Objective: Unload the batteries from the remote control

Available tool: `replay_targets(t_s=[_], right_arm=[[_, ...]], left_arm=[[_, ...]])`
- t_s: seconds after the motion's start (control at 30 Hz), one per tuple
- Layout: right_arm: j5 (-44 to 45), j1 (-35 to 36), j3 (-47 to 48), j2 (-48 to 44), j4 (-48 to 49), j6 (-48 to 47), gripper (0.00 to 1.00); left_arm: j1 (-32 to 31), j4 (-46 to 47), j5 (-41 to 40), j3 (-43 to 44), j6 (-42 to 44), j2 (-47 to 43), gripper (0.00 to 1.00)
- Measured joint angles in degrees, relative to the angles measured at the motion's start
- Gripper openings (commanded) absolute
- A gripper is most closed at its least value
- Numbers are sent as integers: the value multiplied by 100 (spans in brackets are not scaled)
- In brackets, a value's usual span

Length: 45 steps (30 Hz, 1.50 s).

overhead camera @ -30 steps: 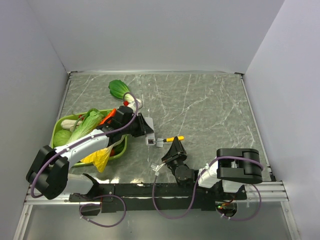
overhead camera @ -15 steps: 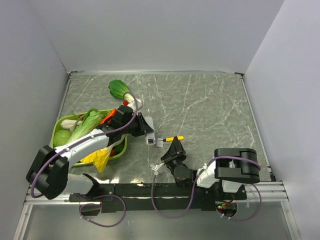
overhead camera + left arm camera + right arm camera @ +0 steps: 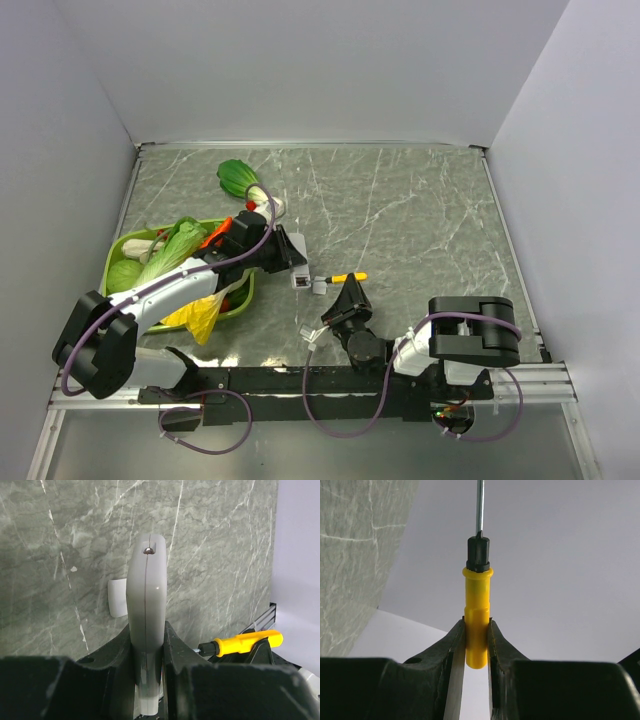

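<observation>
My left jaws are clamped on the remote control (image 3: 146,595), held edge-on over the counter (image 3: 225,540). My right jaws pinch the yellow screwdriver (image 3: 477,605), its tip near the remote. If I pry too hard, I judge the slim remote could twist loose, or freed batteries could roll away. I count one remote, one screwdriver and one pale cover piece (image 3: 118,598). No batteries show.

Slim white remote control (image 3: 146,595) stands edge-on, clamped in the left hand (image 3: 146,642).
</observation>
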Motion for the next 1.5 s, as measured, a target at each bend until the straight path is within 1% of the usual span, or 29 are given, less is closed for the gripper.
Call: replay_targets(t_s=[1.5], right_arm=[[-33, 153, -98, -87, -11, -20, 0]], left_arm=[[-9, -79, -2, 68, 129, 74, 1]])
